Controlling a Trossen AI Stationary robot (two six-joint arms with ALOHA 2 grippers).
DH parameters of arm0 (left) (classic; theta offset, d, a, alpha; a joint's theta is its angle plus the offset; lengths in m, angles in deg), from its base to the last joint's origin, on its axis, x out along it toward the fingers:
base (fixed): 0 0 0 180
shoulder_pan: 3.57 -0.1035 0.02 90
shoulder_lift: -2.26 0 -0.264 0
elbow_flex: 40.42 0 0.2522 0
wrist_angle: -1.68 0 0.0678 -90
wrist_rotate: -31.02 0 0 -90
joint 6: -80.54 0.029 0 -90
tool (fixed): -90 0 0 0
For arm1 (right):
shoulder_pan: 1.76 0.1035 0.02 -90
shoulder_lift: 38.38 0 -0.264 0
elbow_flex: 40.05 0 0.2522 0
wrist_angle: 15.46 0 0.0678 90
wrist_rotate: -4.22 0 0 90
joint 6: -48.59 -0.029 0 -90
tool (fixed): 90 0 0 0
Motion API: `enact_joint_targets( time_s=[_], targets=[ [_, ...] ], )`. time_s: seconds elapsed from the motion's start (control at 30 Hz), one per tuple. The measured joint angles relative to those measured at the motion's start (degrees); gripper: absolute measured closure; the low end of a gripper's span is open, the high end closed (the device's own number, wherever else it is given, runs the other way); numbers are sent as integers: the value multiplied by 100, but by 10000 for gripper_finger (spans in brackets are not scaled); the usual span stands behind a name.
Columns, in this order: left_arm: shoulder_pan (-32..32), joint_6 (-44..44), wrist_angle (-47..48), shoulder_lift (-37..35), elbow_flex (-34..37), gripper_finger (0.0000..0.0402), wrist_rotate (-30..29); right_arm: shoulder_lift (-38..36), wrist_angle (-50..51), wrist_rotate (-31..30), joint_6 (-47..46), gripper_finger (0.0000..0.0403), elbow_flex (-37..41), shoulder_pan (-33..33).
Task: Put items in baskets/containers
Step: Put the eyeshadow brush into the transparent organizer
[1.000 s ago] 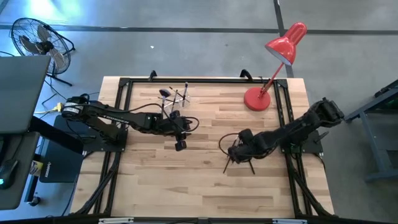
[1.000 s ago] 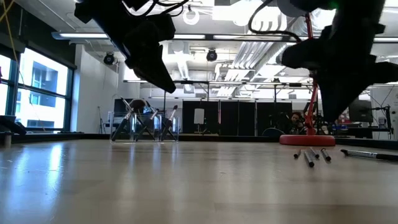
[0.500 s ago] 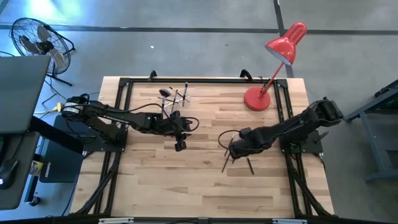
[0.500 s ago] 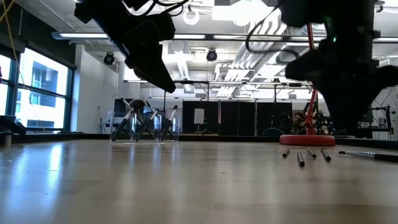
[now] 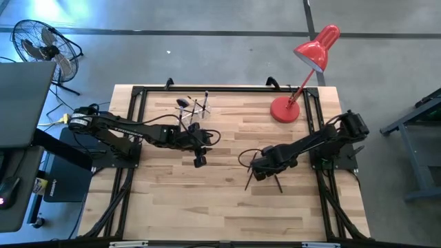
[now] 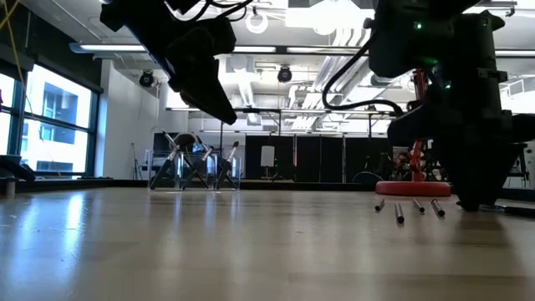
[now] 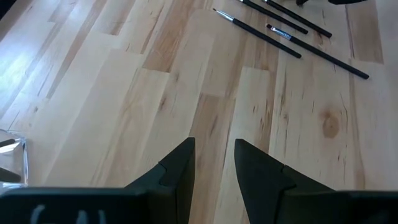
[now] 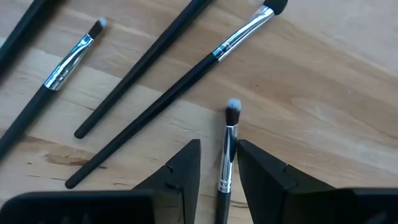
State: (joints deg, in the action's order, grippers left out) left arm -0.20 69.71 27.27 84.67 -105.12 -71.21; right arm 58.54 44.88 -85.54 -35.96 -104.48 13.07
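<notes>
1. Your right gripper (image 5: 256, 172) sits low over the loose makeup brushes (image 5: 265, 180), at about 4 o'clock from the middle of the wooden table (image 5: 227, 207). A second ago it hung slightly higher; it has since come down toward the tabletop.
2. Its fingers (image 8: 177, 171), pressed together a second ago, now stand slightly apart. In the right wrist view a small brush (image 8: 227, 146) with a silver ferrule and pale tip lies in the gap between them; you cannot tell whether they touch it.
3. Four more brushes lie fanned on the wood just beyond that one. In the low view their ends (image 6: 407, 209) point toward the camera, in front of the red lamp base (image 6: 413, 189).
4. Your left gripper (image 5: 198, 157) hangs above the table at about 10 o'clock from centre, where it was a second ago. Its fingers (image 7: 177, 171) stand apart with only bare wood between them.
5. The clear holder (image 5: 196, 107) stands near the table's far edge at about 11 o'clock, with a few brushes leaning in it, unchanged.
6. The red desk lamp (image 5: 306, 69) stands at the 1 o'clock corner, unchanged.
</notes>
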Motion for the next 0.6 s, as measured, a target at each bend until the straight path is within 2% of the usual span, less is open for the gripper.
enact_joint_targets(
  time_s=[0.13,0.33,0.47,0.6],
  targets=[
    [0,-13,-16,0,0,290,0,94,-28,21,2,320,-1,2],
    [0,-13,-28,0,0,290,1,99,-42,-8,68,390,1,1],
    [0,-7,-104,0,0,290,1,79,-36,36,60,383,9,0],
    [0,78,-269,0,0,290,-177,-174,29,-29,-71,395,43,42]
  ],
)
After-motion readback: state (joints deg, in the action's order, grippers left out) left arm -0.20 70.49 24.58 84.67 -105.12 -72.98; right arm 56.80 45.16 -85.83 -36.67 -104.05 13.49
